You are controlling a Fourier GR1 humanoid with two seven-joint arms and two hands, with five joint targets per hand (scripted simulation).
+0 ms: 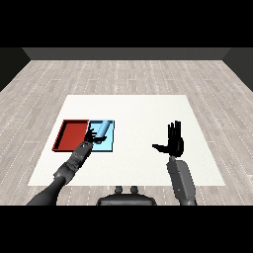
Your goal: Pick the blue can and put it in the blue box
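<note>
Over the blue tray [109, 144]: left hand [92, 134] is curling round the can [102, 129], partly hiding it
Right hand [174, 142]: is hovering with fingers spread, holding nothing
Red tray [72, 134]: is lying beside it

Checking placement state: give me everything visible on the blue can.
The blue can is a light blue cylinder with a plain, smooth-looking surface, no label visible. It is tilted or lying, its long axis running diagonally from lower left to upper right, over the light blue tray, right of the red tray. The left hand is at its lower end, fingers curled round it. Whether it rests on the tray floor cannot be told.
</note>
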